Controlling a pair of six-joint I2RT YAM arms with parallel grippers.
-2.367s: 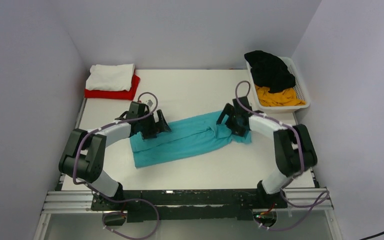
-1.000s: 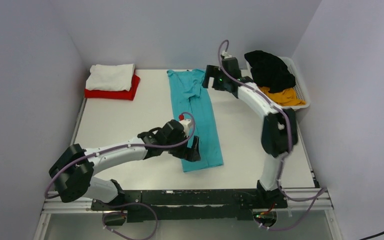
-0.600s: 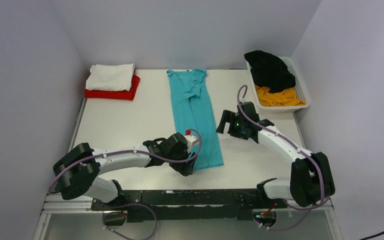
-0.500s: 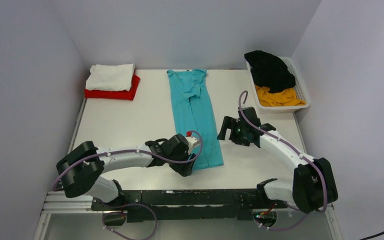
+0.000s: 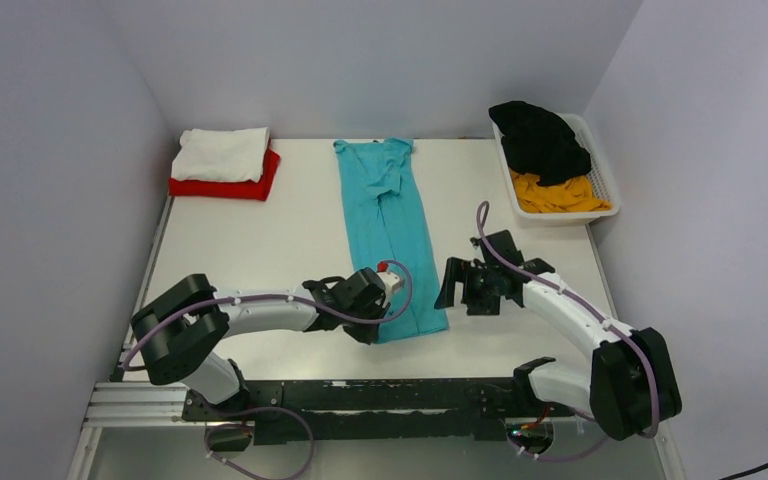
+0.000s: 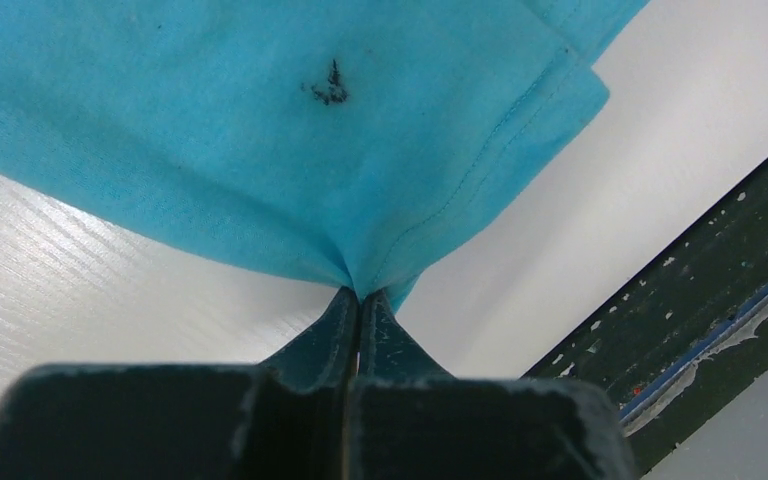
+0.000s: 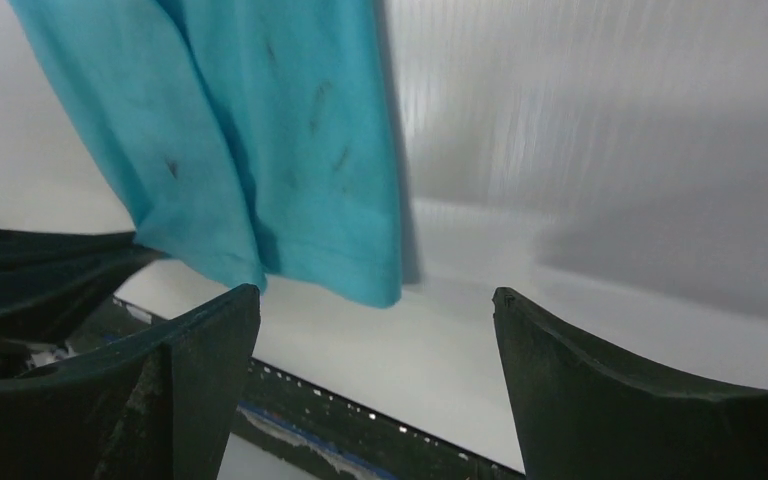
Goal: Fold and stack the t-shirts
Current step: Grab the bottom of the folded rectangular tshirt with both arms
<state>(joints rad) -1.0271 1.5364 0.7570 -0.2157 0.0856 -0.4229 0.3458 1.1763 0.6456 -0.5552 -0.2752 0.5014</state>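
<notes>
The teal t-shirt [image 5: 392, 232] lies as a long narrow strip down the middle of the table, collar at the far end. My left gripper [image 5: 372, 328] is shut on its near left hem corner; the left wrist view shows the teal cloth [image 6: 290, 130] pinched and puckered at the gripper [image 6: 360, 296]. My right gripper [image 5: 450, 288] stands open just right of the near right hem corner, with nothing between its fingers. In the right wrist view that corner of the shirt [image 7: 260, 150] lies just beyond the open gripper [image 7: 375, 300].
A folded white t-shirt [image 5: 222, 152] sits on a folded red one [image 5: 222, 188] at the back left. A white basket [image 5: 608, 188] at the back right holds a black t-shirt [image 5: 538, 140] and a yellow-orange one [image 5: 557, 196]. The table's dark front rail [image 5: 380, 395] runs close on the near side of both grippers.
My left gripper has shut on the teal hem corner. My right arm has swung from the far collar end down to the near right hem, still open.
</notes>
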